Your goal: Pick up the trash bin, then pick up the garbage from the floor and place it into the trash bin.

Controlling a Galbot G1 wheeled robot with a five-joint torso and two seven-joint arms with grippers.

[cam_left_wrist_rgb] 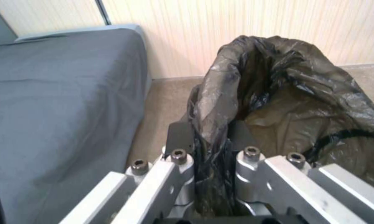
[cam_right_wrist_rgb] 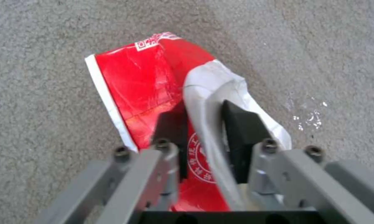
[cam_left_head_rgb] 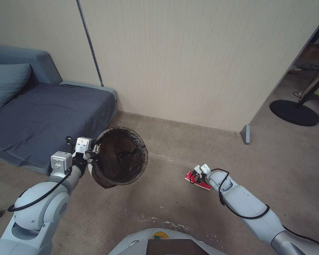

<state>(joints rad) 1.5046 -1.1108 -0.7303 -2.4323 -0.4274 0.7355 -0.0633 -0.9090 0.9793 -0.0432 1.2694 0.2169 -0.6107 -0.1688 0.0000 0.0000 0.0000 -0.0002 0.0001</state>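
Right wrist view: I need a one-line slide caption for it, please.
Right gripper closing on a fold of the red paper packet lying on the beige carpet.

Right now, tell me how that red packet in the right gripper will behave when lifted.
The red packet looks thin and creased, so probably floppy and light. The right gripper is closing on one raised fold, so the rest may droop. Its glossy surface might slip.

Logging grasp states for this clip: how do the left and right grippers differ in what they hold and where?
The left gripper clamps the trash bin by its bag-covered rim, held above the floor. The right gripper reaches down to the carpet, closing on a red packet. Only the left is shut on something thin.
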